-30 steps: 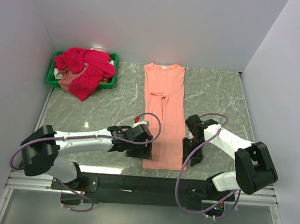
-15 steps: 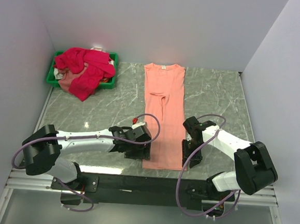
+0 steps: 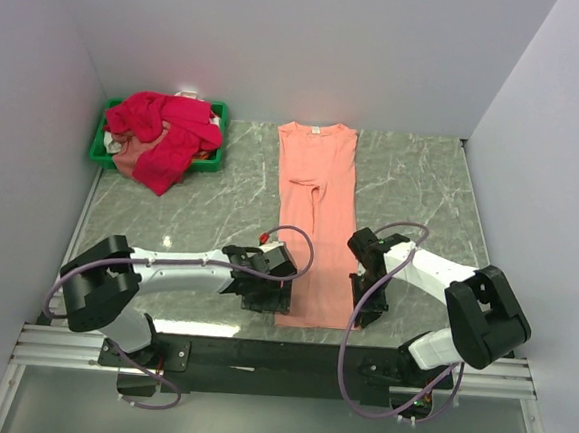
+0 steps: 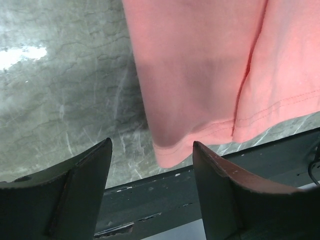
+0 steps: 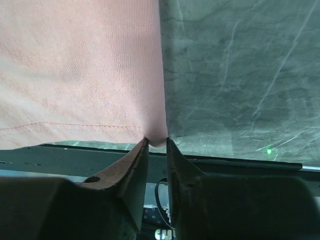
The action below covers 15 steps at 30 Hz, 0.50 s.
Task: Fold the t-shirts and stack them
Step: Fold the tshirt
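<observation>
Right claw [image 5: 157,143] pinches hem corner of flat salmon-peach cloth t-shirt [image 5: 80,75] | left claw [image 4: 151,150] gapes at other corner | I should catch both layers before lifting evenly.

Left pincer [image 4: 151,145] agape, right pincer [image 5: 157,141] — pinched

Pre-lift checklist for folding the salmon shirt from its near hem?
1. Right fingers closed on the shirt's right hem corner: ok, though only the corner tip is caught.
2. Left fingers closed on the left hem corner: not ok; they are open, with the corner between them ungripped.
3. Shirt lying flat in one long strip: ok.
4. Both arms level at the near hem: ok.
5. Red pile clear of the fold path: ok, it is in the bin.
</observation>
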Each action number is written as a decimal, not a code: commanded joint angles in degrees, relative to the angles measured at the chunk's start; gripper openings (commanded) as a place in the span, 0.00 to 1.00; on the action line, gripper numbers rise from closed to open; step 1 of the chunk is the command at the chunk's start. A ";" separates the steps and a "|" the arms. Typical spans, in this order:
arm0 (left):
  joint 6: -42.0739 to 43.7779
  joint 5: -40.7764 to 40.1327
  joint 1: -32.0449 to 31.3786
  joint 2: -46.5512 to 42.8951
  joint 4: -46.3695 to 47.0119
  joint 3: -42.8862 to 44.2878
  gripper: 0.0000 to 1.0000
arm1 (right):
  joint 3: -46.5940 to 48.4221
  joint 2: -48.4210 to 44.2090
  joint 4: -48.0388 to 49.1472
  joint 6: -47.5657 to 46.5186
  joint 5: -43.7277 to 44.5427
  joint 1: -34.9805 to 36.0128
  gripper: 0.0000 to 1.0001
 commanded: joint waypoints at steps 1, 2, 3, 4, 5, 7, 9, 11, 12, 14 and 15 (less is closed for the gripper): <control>0.87 1.05 -0.43 1.33 -0.04 2.45 0.71 | -0.42 0.29 -0.26 0.32 0.87 0.61 0.25; 1.05 1.22 -0.34 1.68 0.05 2.54 0.70 | -0.42 0.29 -0.18 0.32 0.96 0.61 0.23; 1.40 1.40 -0.34 2.20 0.05 2.89 0.70 | -0.50 0.38 -0.26 0.32 0.96 0.69 0.21; 1.58 1.75 -0.34 2.47 0.05 3.06 0.67 | -0.50 0.38 -0.26 0.32 0.96 0.70 0.18; 1.67 1.84 -0.43 2.91 -0.04 3.24 0.66 | -0.42 0.47 -0.35 0.32 0.96 0.78 0.16; 1.75 2.10 -0.34 4.05 -0.47 3.68 0.63 | -0.42 0.64 -0.26 0.32 0.96 0.87 0.13; 1.75 2.28 -0.43 5.02 -0.74 3.85 0.60 | -0.33 0.73 -0.26 0.31 0.96 0.87 0.11; 1.84 2.71 -0.34 5.46 -0.74 3.94 0.58 | -0.42 0.64 -0.26 0.23 1.05 0.87 0.07; 2.02 2.81 -0.43 5.72 -0.65 4.03 0.57 | -0.42 0.73 -0.35 0.31 1.05 0.87 0.07; 1.84 2.81 -0.34 6.07 -1.09 4.12 0.53 | -0.42 0.82 -0.26 0.40 1.14 0.96 0.06; 1.67 2.81 -0.34 6.25 -1.27 3.86 0.51 | -0.42 0.82 -0.35 0.32 1.14 0.96 0.05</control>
